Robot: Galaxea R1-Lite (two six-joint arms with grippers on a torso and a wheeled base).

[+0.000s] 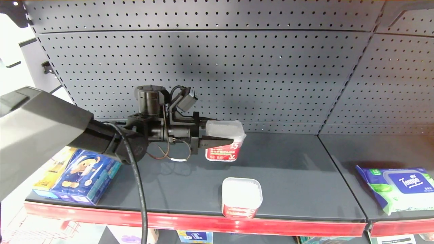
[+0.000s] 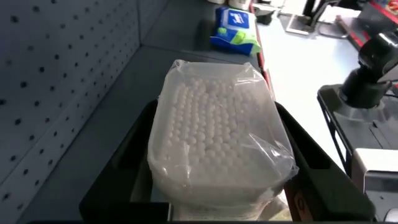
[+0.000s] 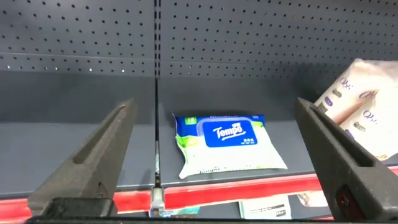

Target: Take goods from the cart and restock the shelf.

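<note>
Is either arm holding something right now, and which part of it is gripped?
The left claw holds a tub of cotton swabs, clamped across its two opposite sides just below the lid. The right claw is open and empty.

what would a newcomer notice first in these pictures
The left gripper holds a tub of cotton swabs at the middle of the shelf, near the pegboard back. A second tub stands by the shelf's red front edge, and a blue pack of wipes lies on the next section to the right.
</note>
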